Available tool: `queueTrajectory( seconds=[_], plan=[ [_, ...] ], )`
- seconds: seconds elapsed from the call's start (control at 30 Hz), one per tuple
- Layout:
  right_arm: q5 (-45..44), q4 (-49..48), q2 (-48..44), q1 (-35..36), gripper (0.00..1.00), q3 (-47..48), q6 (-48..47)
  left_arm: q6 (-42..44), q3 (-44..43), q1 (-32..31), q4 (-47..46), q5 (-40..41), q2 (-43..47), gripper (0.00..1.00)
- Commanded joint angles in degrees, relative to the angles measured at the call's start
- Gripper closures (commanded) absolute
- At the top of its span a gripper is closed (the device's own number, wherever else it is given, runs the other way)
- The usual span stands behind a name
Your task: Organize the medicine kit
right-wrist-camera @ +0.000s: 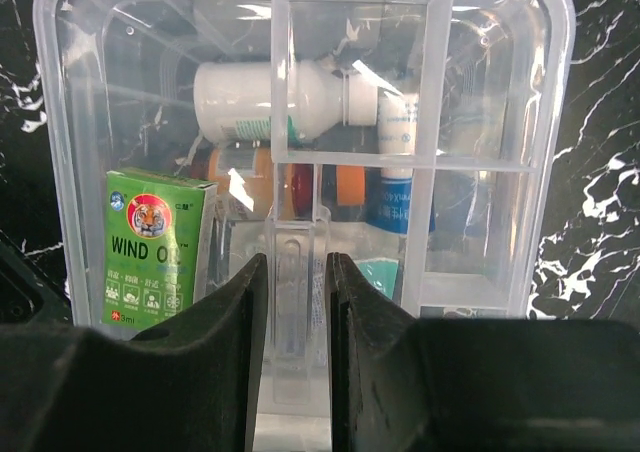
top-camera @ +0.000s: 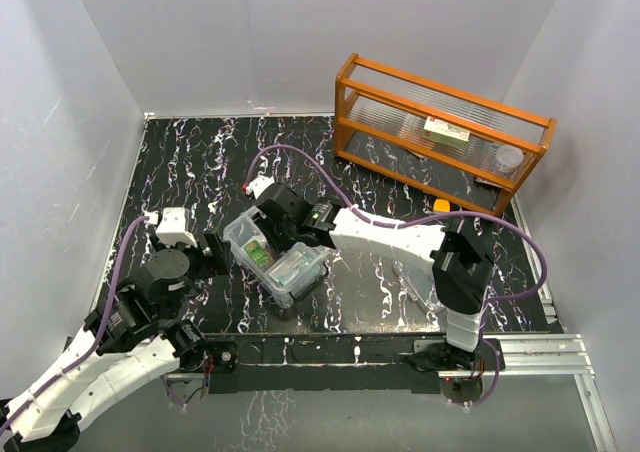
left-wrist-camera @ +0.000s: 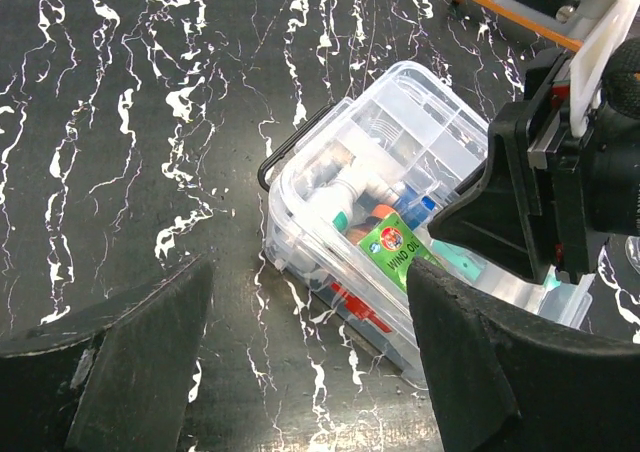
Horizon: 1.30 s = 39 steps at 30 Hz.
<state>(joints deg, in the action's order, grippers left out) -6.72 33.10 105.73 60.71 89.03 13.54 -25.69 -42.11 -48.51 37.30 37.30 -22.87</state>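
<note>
Right end effector (right-wrist-camera: 297, 264) is narrowed onto the clear upright tab at the middle of the divided tray (right-wrist-camera: 400, 160), which appears seated in the open medicine kit (top-camera: 278, 259), placed just toward 8 o'clock from the centre of the desk (top-camera: 200, 162). Left end effector (left-wrist-camera: 305, 272) is spread wide and empty just beside the kit at its 9 o'clock side. With so thin a pinch the tray could be tilted or dropped when lifted, or snagged on the tall green Wind Oil box (right-wrist-camera: 158, 242), and the unbraced kit dragged along.
</note>
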Motion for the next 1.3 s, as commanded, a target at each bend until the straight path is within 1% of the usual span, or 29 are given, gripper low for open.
queueTrajectory(
  seconds=[0.0,0.4,0.7,0.77,0.83,0.93,1.0,1.1,1.2,1.27],
  plan=[
    [0.51,0.08,-2.34,-0.06,0.89,-1.85,0.71,-0.41,0.22,-0.14,-1.41,0.17,-0.51,0.23],
    [0.01,-0.34,-1.65,-0.1,0.89,-2.73,-3.6,-0.42,0.62,-0.14,-1.27,0.47,0.02,0.23],
    [4.71,-3.35,-1.17,-0.14,0.86,-4.36,-5.7,-0.5,0.56,-0.18,-1.14,0.63,0.11,0.23],
    [4.07,-3.13,-0.88,-0.06,0.85,-4.45,-5.06,-0.41,0.64,-0.14,-1.18,0.6,0.07,0.23],
    [1.89,-0.4,-0.12,-0.15,0.85,-2.78,-2.28,-0.48,0.58,-0.11,-1.18,0.64,0.02,0.23],
    [0.41,2.49,-0.41,-0.15,0.78,-0.71,0.02,-0.65,0.53,-0.07,-1.15,0.56,0.1,0.23],
    [-0.5,2.11,-2.08,-0.16,0.73,-0.73,0.76,-0.63,0.45,-0.1,-1.28,0.38,0.1,0.23],
    [-0.99,1.36,-5.29,-0.18,0.62,-0.87,1.83,-0.52,0.08,-0.11,-1.59,0.03,0.03,0.23],
    [-1.61,3.63,-8.58,-0.28,0.5,0.31,2.91,-0.41,-0.22,-0.17,-1.87,-0.31,-0.27,0.23],
    [-2.34,4.76,-10.83,-0.39,0.46,0.21,4.18,-0.59,-0.35,-0.15,-2.06,-0.67,-0.49,0.23]
  ],
)
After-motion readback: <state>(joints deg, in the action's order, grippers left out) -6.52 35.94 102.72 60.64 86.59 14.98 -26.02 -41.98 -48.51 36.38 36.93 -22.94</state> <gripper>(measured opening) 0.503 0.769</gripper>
